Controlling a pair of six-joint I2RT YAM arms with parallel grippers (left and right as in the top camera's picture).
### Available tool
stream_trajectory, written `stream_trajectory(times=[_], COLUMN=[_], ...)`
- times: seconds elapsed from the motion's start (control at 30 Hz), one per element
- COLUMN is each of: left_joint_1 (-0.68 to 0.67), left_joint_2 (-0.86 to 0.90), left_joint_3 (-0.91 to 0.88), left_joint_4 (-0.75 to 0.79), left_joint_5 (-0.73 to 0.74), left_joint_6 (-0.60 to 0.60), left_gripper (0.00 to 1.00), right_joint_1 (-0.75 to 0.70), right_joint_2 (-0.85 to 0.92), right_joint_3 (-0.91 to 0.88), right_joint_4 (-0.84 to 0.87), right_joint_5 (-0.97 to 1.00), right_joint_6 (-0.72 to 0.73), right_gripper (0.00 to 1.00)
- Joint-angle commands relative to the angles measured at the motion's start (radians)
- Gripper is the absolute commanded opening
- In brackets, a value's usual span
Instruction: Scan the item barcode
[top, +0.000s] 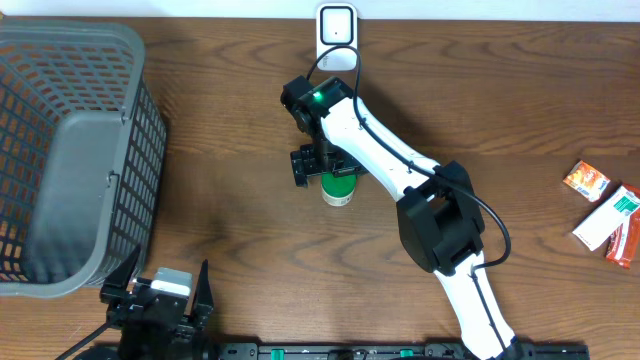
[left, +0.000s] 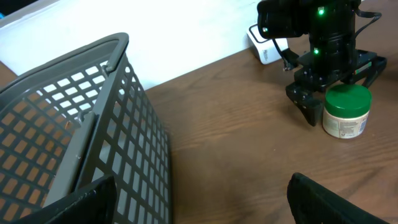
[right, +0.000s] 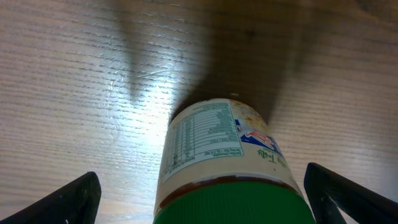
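Finding: my right claw (top: 325, 165) is released, its jaws spread wide to either side of the green-lidded jar (top: 339, 189). The jar stands upright on the bench (top: 230, 200), near the white scanner (top: 337, 28) at the far edge. My left claw (top: 162, 280) is also released and rests idle.

Recommendation: close squarely on the jar's body below the lid, pressing evenly so it cannot tip. The barcode is not visible (only the nutrition panel and part of a colourful logo show). I should keep my fingers off the printed label and be ready to rotate the jar towards the scanner.
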Motion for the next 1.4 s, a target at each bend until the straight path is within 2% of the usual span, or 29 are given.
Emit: stream_trajectory(times=[0.0,0.13,0.5,1.17,1.27,1.3,1.33,1.37], left_joint_1=[-0.002,-0.002,-0.002,-0.002,-0.002,-0.002,-0.002,-0.002], left_joint_2=[-0.006,-0.006,-0.006,-0.006,-0.006,-0.006,-0.006,-0.006], left_joint_3=[0.004,0.004,0.004,0.004,0.004,0.004,0.004,0.004], left_joint_4=[0.004,0.004,0.000,0.000,0.000,0.000,0.000,0.000], left_joint_5=[-0.005,-0.005,-0.005,-0.005,-0.005,-0.005,-0.005,-0.005], left_joint_6=[-0.005,-0.005,-0.005,-0.005,-0.005,-0.005,-0.005,-0.005], left_gripper=[0.87,0.87,0.87,0.87,0.87,0.87,0.87,0.87], right_joint_1=[0.010,0.004,-0.003,-0.002,-0.002,-0.002,-0.002,-0.002], right_joint_2=[-0.001,-0.001,-0.001,-0.001,-0.001,-0.001,-0.001,-0.001], right_joint_3=[-0.011,-0.018,-0.110,-0.137,-0.137,-0.137,-0.137,-0.137], right_joint_4=[0.005,0.009,0.086,0.105,0.104,0.104,0.101,0.095], right_joint_5=[0.025,0.024,0.016,0.017,0.017,0.017,0.017,0.019], right_joint_6=[-0.078,-0.136,-0.167,-0.180,-0.180,-0.180,-0.171,-0.154], right_gripper=[0.99,0.99,0.97,0.66,0.67,0.83,0.91,0.95])
